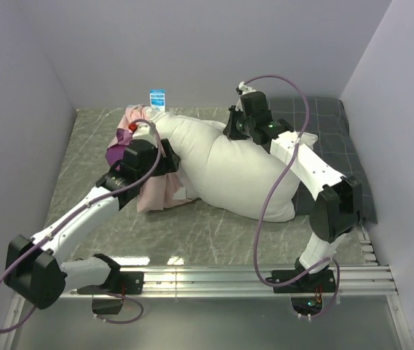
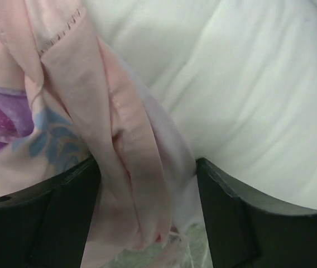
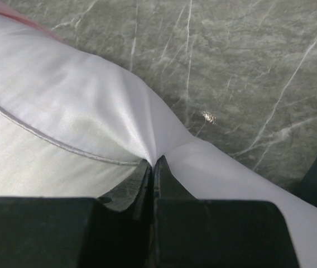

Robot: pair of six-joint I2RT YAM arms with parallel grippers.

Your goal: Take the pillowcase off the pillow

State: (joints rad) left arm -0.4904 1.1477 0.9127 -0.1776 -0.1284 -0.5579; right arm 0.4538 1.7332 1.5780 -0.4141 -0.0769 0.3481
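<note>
Desk (image 1: pixel 214 233), grey marbled top, walled on three sides.

The pillow (image 1: pixel 229 168): plump, white, lying slantwise across the middle of the desk. One end is toward the far-left, the other toward the near-right edge.

The pillowcase (image 1: pixel 159 191): bunched at the pillow's left end, on the left half of the desk. The pale pink inside shows, with a purple patch on the outer side. Most of the pillow is bare.

Left jaws: wide apart. Left wrist view: a loose pink fold of the pillowcase (image 2: pixel 130 167) hangs in the gap between the two dark fingers (image 2: pixel 47 218). White pillow (image 2: pixel 248 100) fills the view behind it. No pinch visible.

Right jaws: closed tight at the pillow's far edge. Right wrist view: they nip a ridge of the pillow's white cover (image 3: pixel 147 139) just beside a piped seam. Bare desk (image 3: pixel 231 67) lies beyond.

Dark grey checked pillow (image 1: pixel 338 138): far-right corner of the desk, partly under the right arm (image 1: pixel 316 171).

Small blue-and-white box (image 1: pixel 157 97): upright at the far edge, just beyond the pillowcase.
</note>
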